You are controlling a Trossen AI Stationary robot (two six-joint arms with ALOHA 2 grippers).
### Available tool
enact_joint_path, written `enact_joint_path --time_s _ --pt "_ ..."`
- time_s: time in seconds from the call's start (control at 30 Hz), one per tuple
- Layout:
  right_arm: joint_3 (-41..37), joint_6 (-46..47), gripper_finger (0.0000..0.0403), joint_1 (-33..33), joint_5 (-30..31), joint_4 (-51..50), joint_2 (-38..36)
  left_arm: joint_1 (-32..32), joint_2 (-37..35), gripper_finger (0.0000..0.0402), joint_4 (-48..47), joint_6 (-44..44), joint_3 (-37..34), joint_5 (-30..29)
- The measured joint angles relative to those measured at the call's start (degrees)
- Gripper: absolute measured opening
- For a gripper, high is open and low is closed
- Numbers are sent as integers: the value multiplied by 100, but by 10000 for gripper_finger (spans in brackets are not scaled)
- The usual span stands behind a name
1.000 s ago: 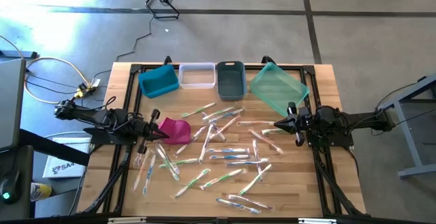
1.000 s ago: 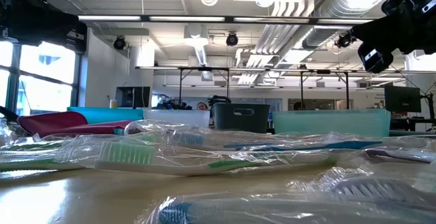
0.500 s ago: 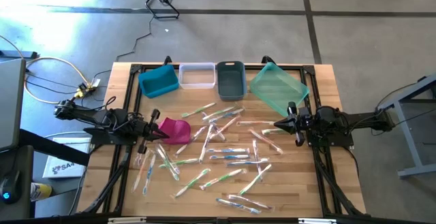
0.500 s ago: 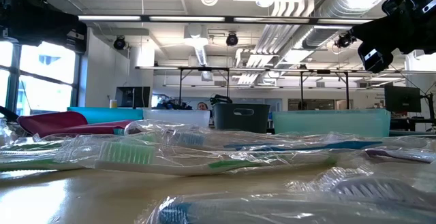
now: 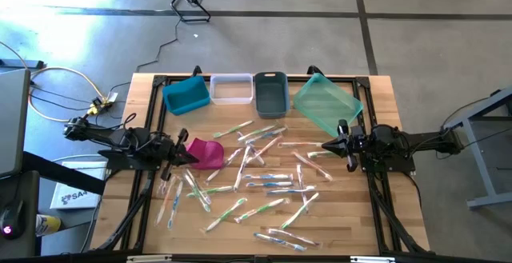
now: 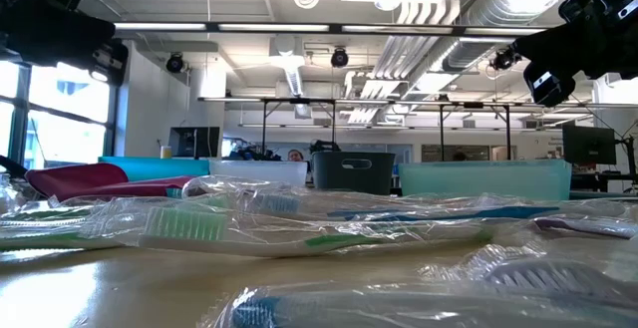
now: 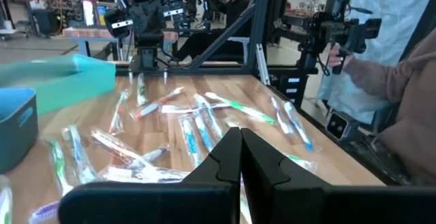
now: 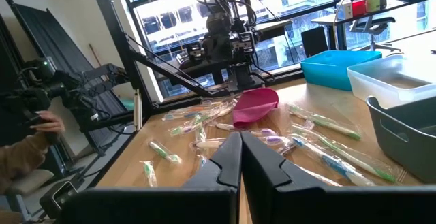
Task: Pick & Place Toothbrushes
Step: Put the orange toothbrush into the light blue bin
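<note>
Several toothbrushes in clear wrappers lie scattered flat across the middle of the wooden table. They also show in the low view as toothbrushes and in the wrist views as toothbrushes and toothbrushes. My left gripper hovers level at the table's left side, shut and holding nothing, its tip over the edge of a magenta pouch. My right gripper hovers level at the right side, shut and holding nothing. Both pairs of fingers meet in the wrist views: left gripper, right gripper.
Along the far edge stand a blue bin, a clear bin, a grey bin and a tilted teal bin. A person stands beyond the table's near edge, holding a device. Bare wood shows near both arms' bases.
My left gripper has rolled a little about its own pointing line without shifting place. It stays shut. The toothbrushes and my right gripper have kept still.
</note>
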Motion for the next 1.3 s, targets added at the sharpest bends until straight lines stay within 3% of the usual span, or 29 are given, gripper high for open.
enact_joint_path --time_s 0.5,0.57,0.77,1.3 --pt "0 0 2 -1 3 0 0 0 0 0 0 -26 2 -6" --pt "0 0 2 -1 9 0 0 0 0 0 8 -26 0 -187" --pt "1 -4 2 -1 209 14 1 2 0 0 99 172 7 -1735" --pt "1 -4 3 -1 482 24 1 2 0 0 61 431 9 -1799"
